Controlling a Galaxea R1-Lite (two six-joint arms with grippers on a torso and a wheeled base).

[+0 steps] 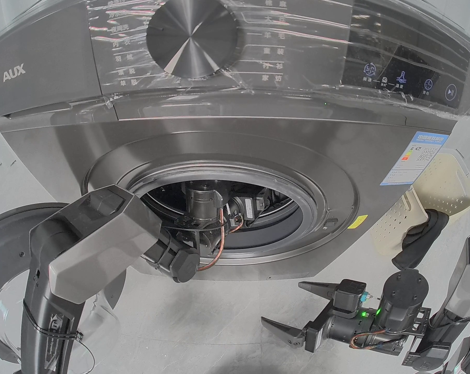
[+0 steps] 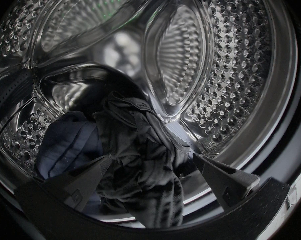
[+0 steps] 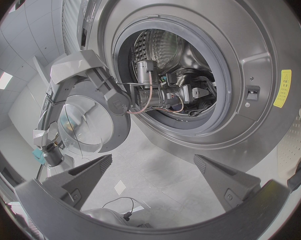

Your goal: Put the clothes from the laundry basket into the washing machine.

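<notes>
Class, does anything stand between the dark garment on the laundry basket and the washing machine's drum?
Yes: the left arm sits in the door opening, its open left gripper inside the drum. The dark garment hangs over the laundry basket rim beside the machine.

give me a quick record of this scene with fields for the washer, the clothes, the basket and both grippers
washer: grey metal front-loading washing machine, round glass door open on the robot's left
loaded clothes: crumpled dark grey garment beside a navy blue garment
left gripper: open, inside the steel drum, facing the garments
right gripper: open, empty, outside the machine below the opening
basket: cream perforated plastic laundry basket at the right, black garment draped over its rim
</notes>
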